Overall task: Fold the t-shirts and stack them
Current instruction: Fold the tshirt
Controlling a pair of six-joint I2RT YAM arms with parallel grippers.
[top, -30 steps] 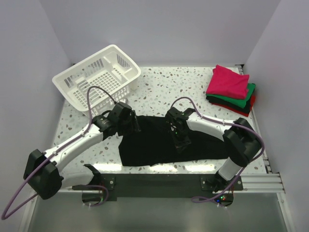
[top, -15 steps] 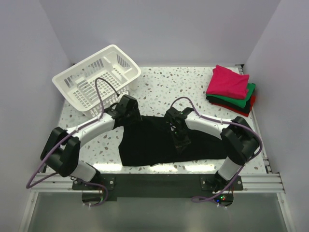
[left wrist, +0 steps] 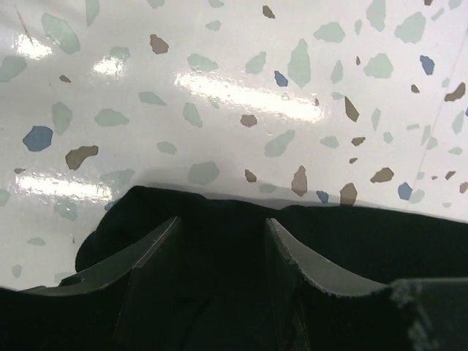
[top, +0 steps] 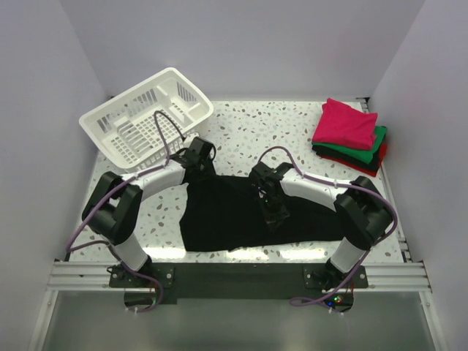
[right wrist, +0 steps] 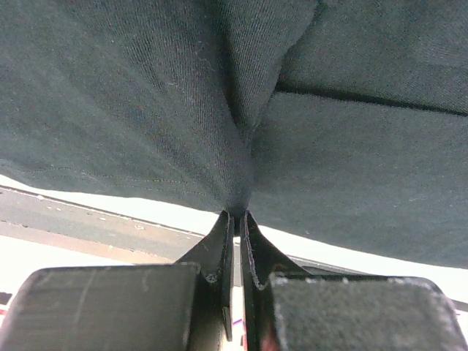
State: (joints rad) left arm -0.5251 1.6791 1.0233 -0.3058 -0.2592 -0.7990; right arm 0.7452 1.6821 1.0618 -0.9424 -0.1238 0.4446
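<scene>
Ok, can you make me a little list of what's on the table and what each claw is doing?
table: white with coloured speckles
black shirt: lying spread at the near edge, in front of both arms
left claw: open, fingers over the black shirt's far left edge
right claw: shut, pinching a fold of the black shirt
folded pile: far right corner, pink shirt on top, green shirt under it
basket: white plastic, far left corner, no shirts in it
</scene>
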